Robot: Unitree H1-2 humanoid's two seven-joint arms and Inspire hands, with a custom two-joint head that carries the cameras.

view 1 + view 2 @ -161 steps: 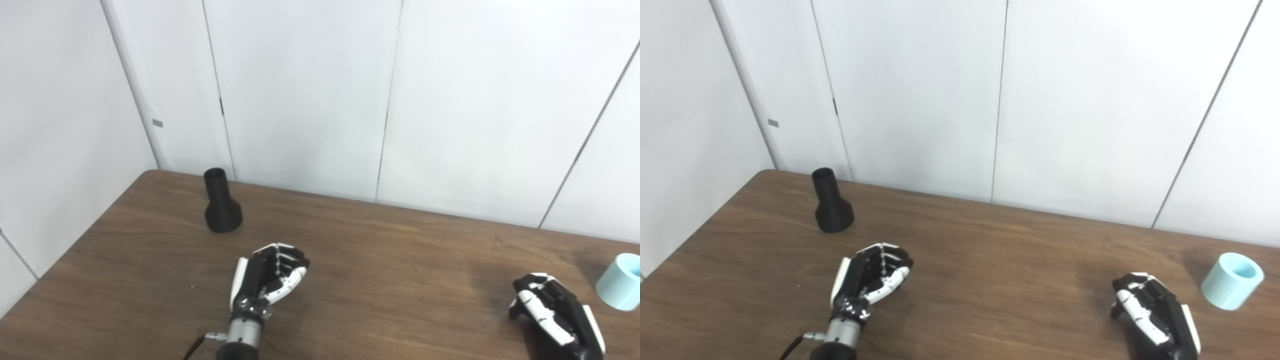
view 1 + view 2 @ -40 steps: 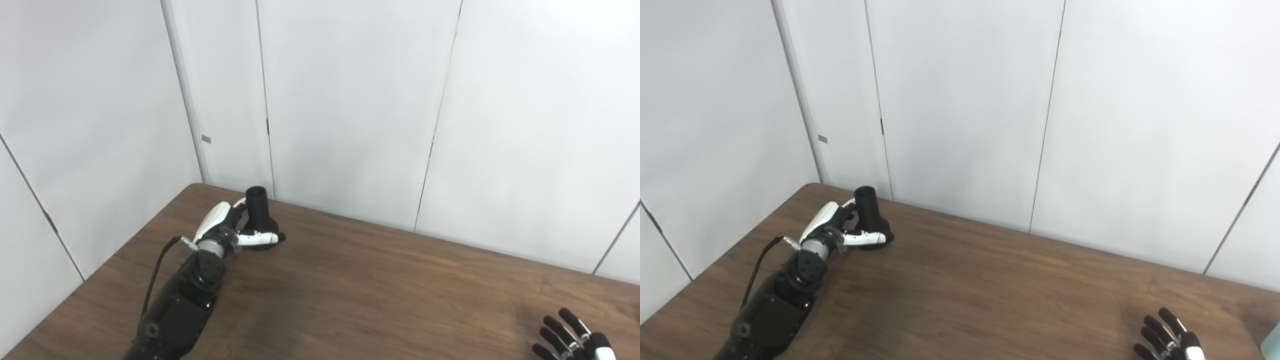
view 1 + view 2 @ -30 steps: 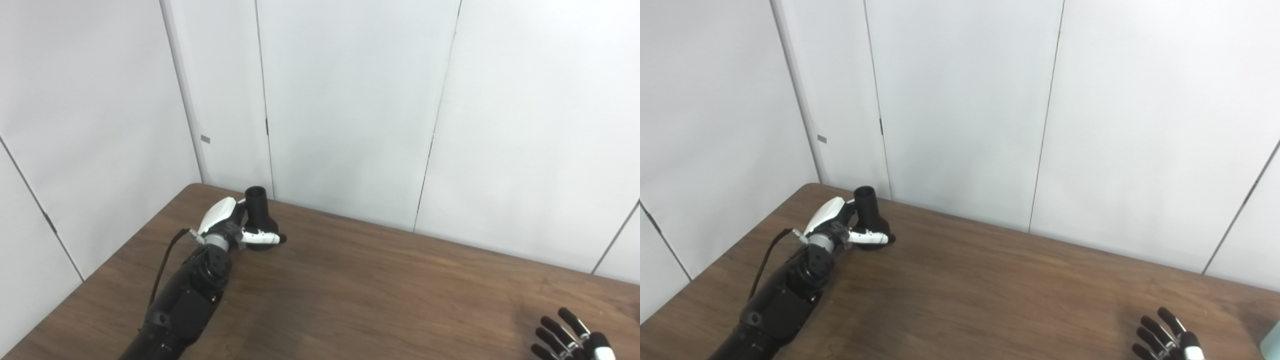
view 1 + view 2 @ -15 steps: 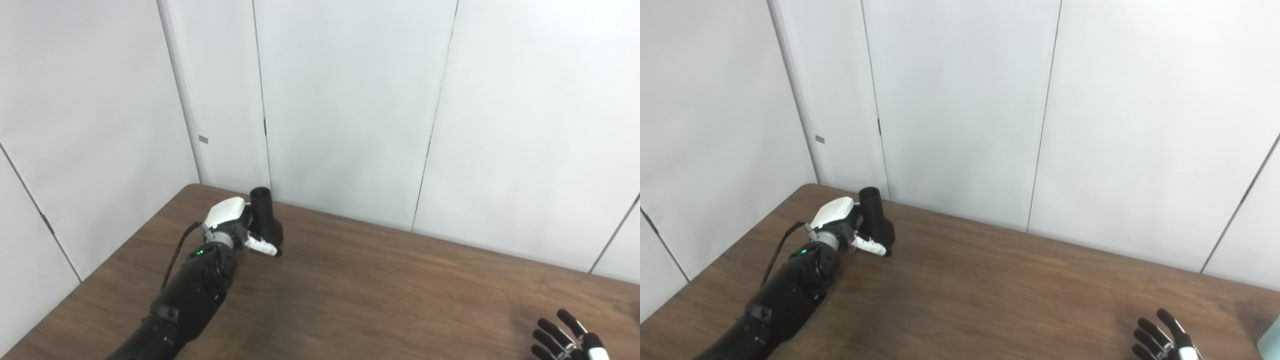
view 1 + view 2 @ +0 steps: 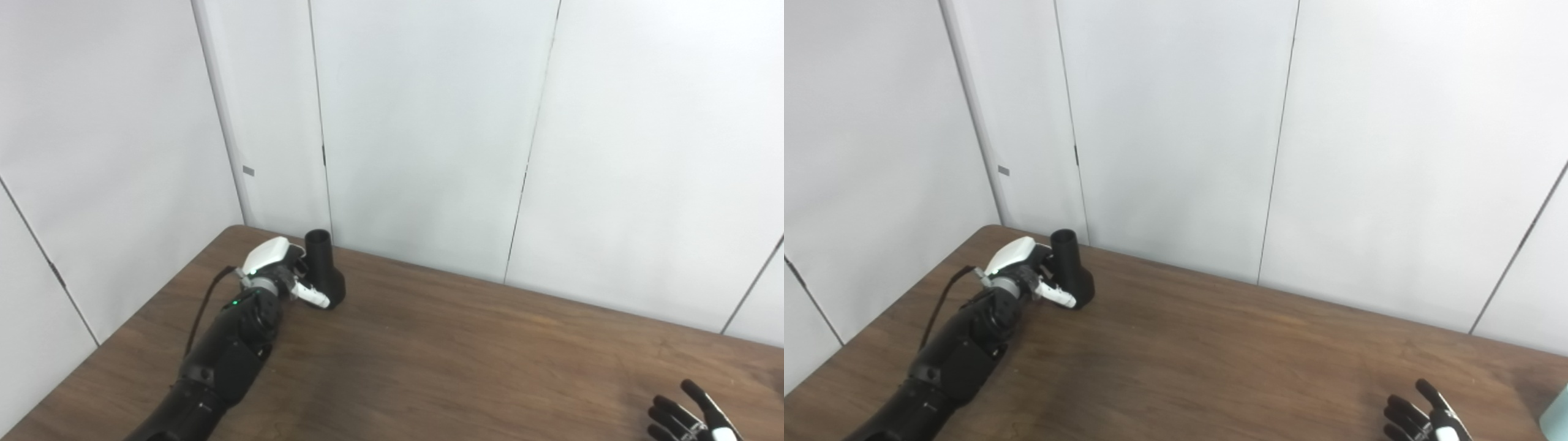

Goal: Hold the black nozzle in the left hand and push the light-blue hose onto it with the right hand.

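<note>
The black nozzle (image 5: 321,260) stands near the table's far left corner, narrow neck up and flared base down. My left hand (image 5: 275,269) is wrapped on it from the left. The white thumb lies across the front of the base, and the fingers are hidden behind the neck. At the bottom right edge, my right hand (image 5: 1421,416) is open with its fingers spread; only the fingers show above the frame edge. A sliver of the light-blue hose (image 5: 1558,416) shows at the right edge of the right eye view, to the right of that hand.
The brown wooden table (image 5: 459,355) runs up to white wall panels (image 5: 429,122) just behind the nozzle. The table's left edge runs diagonally beside my left forearm (image 5: 226,349).
My left hand closed around the nozzle, shifted it slightly, and now holds it upright and almost still. My right hand has sunk slightly toward the bottom edge.
</note>
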